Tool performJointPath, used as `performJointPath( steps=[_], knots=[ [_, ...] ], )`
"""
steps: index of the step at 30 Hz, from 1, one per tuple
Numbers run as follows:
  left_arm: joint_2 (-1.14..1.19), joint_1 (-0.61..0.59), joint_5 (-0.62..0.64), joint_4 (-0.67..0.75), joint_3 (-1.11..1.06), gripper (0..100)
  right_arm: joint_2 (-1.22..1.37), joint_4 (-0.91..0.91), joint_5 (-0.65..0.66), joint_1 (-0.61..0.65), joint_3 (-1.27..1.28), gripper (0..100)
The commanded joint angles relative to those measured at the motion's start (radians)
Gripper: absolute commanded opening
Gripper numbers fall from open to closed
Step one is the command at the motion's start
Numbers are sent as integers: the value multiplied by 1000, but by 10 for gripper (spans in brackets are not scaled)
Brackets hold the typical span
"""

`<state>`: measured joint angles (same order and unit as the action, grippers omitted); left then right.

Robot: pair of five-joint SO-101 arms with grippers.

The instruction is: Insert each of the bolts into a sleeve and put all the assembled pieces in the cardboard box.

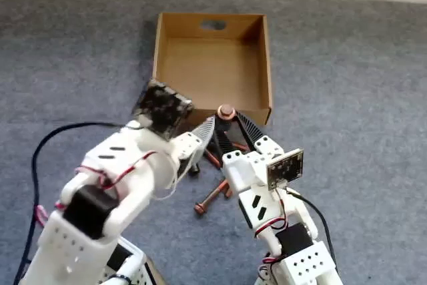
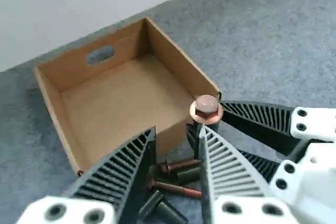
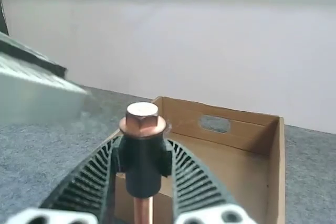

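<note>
Right gripper pinches the black sleeve with a copper bolt seated, just outside the cardboard box; stiff, light, probably slippery, so grip the sleeve's sides. Left gripper gapes empty.

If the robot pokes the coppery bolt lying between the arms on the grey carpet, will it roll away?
The loose copper-coloured metal bolt has a round shaft, so it could roll. Its wider head would probably make it curve, and the grey carpet should slow it.
</note>
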<state>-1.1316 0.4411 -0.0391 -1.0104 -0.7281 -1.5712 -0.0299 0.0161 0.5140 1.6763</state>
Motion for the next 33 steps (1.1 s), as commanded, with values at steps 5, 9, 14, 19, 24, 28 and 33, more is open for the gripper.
performJointPath(
  steps=[5,9,14,19,24,28,33],
  knots=[
    [-171,-274,-11,5,-148,136,-13,-19,6,4,120,9],
    [-193,-483,-11,66,-386,48,-12,36,6,2,117,9],
    [-197,-567,-100,212,-657,12,-12,188,6,2,74,9],
    [-197,-573,-101,385,-811,14,-10,292,6,-87,-41,9],
    [-199,-565,-97,506,-915,12,-10,367,6,-137,-163,9],
    [-199,-565,-97,537,-941,12,-7,426,14,-137,-272,9],
    [-199,-565,-100,535,-947,13,124,544,103,-136,-519,9]
  ],
)
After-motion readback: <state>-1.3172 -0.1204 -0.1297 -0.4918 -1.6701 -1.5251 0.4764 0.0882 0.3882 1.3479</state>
